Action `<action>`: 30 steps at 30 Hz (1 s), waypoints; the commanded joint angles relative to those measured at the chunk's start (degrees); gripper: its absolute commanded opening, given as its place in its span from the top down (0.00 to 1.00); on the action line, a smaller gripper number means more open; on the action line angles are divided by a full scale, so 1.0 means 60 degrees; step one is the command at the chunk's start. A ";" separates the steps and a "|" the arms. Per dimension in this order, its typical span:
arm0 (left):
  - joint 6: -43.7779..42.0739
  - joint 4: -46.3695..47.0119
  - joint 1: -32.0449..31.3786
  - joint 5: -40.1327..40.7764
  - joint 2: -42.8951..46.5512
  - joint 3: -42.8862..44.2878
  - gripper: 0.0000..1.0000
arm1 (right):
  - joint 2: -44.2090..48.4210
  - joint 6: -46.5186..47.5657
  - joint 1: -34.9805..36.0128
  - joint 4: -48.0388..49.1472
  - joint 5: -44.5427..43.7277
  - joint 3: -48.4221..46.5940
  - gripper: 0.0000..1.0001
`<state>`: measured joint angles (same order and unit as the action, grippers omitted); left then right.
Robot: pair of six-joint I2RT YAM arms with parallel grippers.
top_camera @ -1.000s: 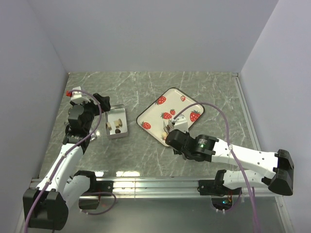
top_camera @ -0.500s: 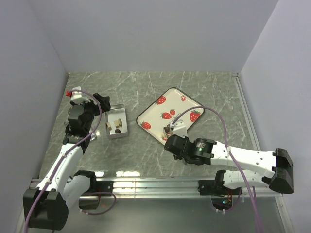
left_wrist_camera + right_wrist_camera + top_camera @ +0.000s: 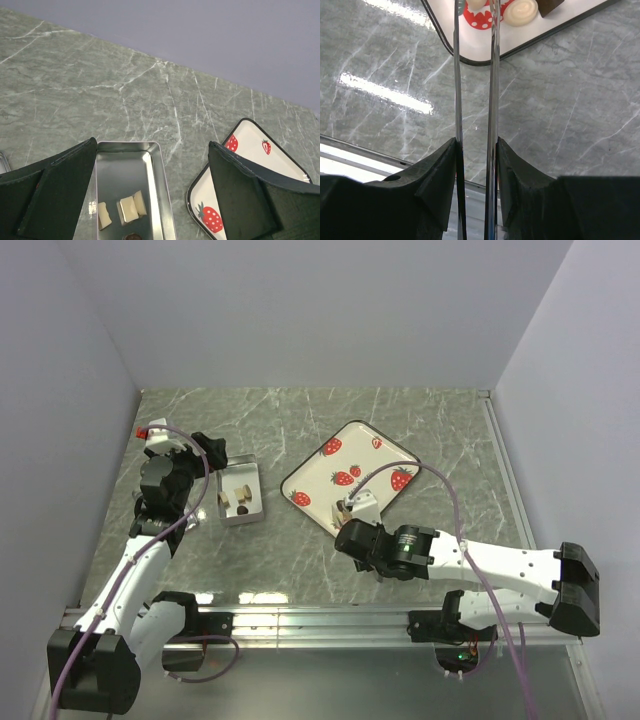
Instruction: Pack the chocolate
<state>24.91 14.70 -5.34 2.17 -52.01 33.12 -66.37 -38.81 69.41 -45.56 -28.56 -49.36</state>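
Note:
A small open metal tin (image 3: 262,495) lies left of centre; in the left wrist view the tin (image 3: 157,170) holds three cream chocolates (image 3: 129,208) and a dark brown one (image 3: 132,237). My left gripper (image 3: 152,145) hangs open and empty above the tin (image 3: 205,468). My right gripper (image 3: 348,510) is at the near corner of the strawberry-printed tray (image 3: 365,445). Its thin metal fingers (image 3: 475,5) stand narrowly apart with a cream chocolate (image 3: 476,3) between them at the frame's top edge. A round cream chocolate (image 3: 522,11) and a dark brown one (image 3: 550,5) lie on the tray (image 3: 485,37) beside them.
The tray's left corner shows in the left wrist view (image 3: 250,150), right of the tin. An aluminium rail (image 3: 300,620) runs along the near table edge. Grey walls close in the left, back and right sides. A purple cable (image 3: 455,510) loops over the right arm.
My right gripper has drawn back slightly toward the tray's near corner and the right arm has sunk lower. The left arm and the tin have not moved.

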 commanded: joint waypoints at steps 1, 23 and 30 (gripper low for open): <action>-0.0005 0.0201 -0.0032 -0.0099 0.0040 0.0397 0.01 | -0.0129 0.0140 0.0063 0.0474 -0.0031 0.0010 0.57; -0.0005 0.0202 -0.0032 -0.0113 0.0040 0.0397 0.00 | -0.0072 -0.0182 0.0078 -0.0111 -0.0236 -0.0122 0.58; 0.0009 0.0202 -0.0032 -0.0113 0.0055 0.0397 0.00 | -0.0056 -0.0080 0.0063 0.0005 -0.0206 -0.0093 0.57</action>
<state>24.93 14.68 -5.34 2.17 -52.01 33.12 -67.77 -38.70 69.52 -45.69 -27.99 -49.36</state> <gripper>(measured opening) 0.995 0.437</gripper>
